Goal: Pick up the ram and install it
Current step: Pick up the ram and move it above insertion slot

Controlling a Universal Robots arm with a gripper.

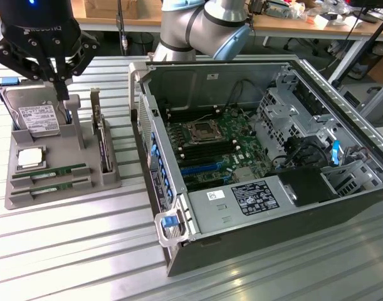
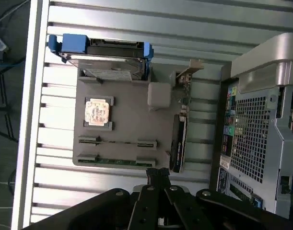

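Here the gray tray (image 1: 59, 195) holds the ram (image 1: 50, 170) and its twin (image 1: 53, 183) in neighbouring slots, alongside a processor (image 1: 29, 158), hard drive (image 1: 37, 117) and expansion card (image 1: 103, 144). The gripper (image 1: 61, 94) hangs above the tray, pinched together and empty. The computer case (image 1: 260, 241) lies open.

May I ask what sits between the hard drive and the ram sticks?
A square processor chip, between hard drive and ram sticks, as the exterior view shows.

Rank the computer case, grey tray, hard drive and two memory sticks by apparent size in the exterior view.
1. computer case
2. grey tray
3. hard drive
4. farther memory stick and nearer memory stick: they look alike, so tied.
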